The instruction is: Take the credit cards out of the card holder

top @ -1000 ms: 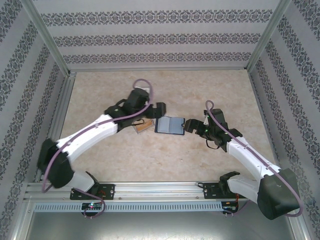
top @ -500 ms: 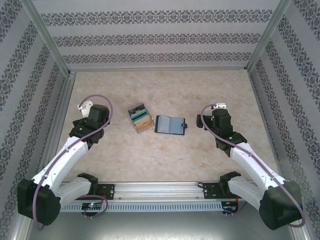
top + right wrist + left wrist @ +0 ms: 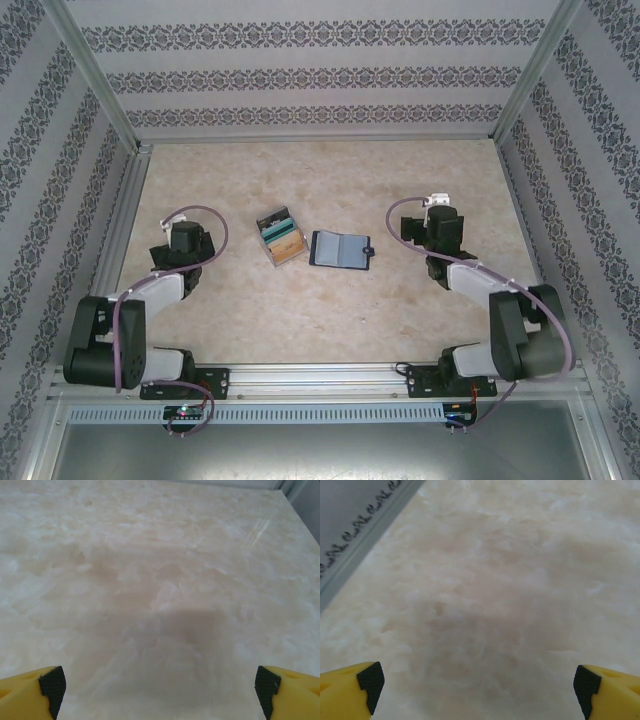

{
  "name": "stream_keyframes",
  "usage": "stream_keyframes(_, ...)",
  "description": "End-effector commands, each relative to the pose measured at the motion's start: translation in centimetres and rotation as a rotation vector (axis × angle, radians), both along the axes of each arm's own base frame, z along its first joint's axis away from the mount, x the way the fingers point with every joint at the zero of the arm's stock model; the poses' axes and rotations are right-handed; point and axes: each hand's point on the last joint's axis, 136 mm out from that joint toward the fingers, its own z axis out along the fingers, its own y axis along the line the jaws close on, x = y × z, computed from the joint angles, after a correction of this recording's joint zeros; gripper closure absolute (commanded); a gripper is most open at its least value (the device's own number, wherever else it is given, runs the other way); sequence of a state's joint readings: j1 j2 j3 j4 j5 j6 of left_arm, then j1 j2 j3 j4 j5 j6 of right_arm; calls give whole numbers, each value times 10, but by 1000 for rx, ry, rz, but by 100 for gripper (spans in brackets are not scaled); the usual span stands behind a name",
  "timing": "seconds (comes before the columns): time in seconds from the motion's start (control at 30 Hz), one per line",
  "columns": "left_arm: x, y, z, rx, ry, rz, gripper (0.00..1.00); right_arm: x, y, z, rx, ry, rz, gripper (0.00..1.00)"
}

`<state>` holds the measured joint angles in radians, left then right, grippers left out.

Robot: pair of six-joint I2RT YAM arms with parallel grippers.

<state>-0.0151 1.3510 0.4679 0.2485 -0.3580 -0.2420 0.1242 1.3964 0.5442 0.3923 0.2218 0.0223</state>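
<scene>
My arms sit tucked close to their bases. Left gripper (image 3: 479, 692) and right gripper (image 3: 159, 692) spread wide, empty, above bare table (image 3: 400, 310). Card holder (image 3: 340, 250) lies mid-table, seemingly open; credit cards (image 3: 281, 238) piled just left.

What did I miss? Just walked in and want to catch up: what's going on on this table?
Nothing is being handled right now. The left gripper and right gripper are both open and empty, each over the table. Between the arms the card holder lies opened flat, with the credit cards piled beside it on the left arm's side. Whether any card sits in its pockets is too small to tell.
</scene>
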Motion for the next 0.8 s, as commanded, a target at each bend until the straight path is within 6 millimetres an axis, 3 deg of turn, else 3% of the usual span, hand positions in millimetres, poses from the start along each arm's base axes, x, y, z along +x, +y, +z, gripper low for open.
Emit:
stream_keyframes(0.0, 38, -7, 36, -18, -232, -97, 1, 15, 3, 14, 0, -124, 63, 2)
stream_keyframes(0.17, 53, -16, 30, -26, -245, -198, 1, 11, -12, 7, 140, -184, 76, 2)
stream_keyframes(0.33, 60, -53, 19, -39, -327, -435, 1, 8, -1, 2, 131, -204, 131, 2)
stream_keyframes(0.4, 59, -53, 12, -43, -246, -430, 1, 8, -3, 3, 133, -223, 125, 2)
stream_keyframes(0.77, 61, -58, 14, -19, -251, -443, 1, 8, -5, 3, 130, -216, 112, 2)
